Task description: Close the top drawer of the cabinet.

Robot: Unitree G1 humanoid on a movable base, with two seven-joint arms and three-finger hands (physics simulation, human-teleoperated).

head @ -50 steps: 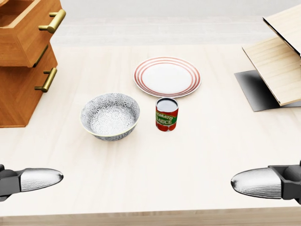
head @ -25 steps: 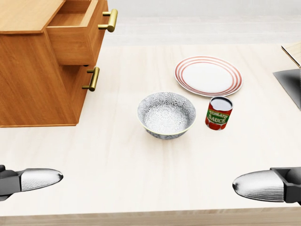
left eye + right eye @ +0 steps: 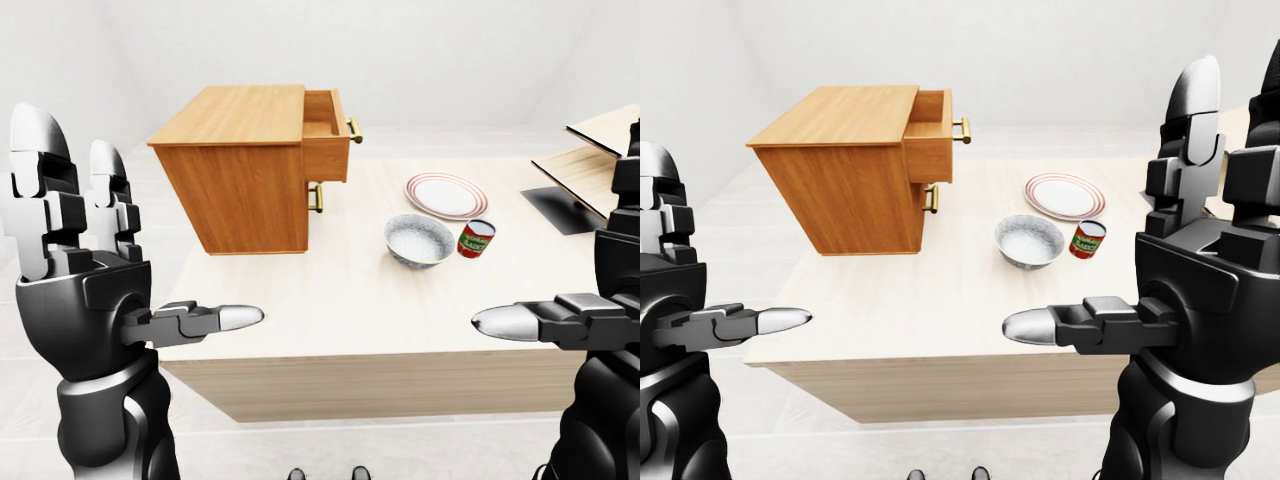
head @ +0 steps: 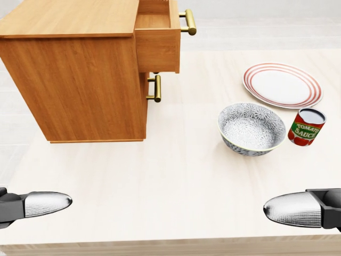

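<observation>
A wooden cabinet point(image 4: 80, 80) stands at the upper left of the head view on a light table point(image 4: 176, 181). Its top drawer point(image 4: 158, 40) is pulled out to the right, with a brass handle point(image 4: 187, 22). The lower drawer's handle point(image 4: 155, 88) sits flush below. My left hand point(image 3: 75, 250) is raised with fingers spread open at the left of the left-eye view, near the table's bottom edge and far from the cabinet. My right hand point(image 3: 1200, 240) is open and raised at the right of the right-eye view. Both are empty.
A patterned bowl point(image 4: 251, 128), a tomato sauce can point(image 4: 306, 127) and a red-rimmed plate point(image 4: 282, 85) sit right of the cabinet in the head view. Wooden boards point(image 3: 590, 165) over a dark mat lie at the far right of the left-eye view.
The whole head view has shifted: the camera moved left, so cabinet, bowl, can and plate slid right in the picture. The hands keep the same place in the view.
</observation>
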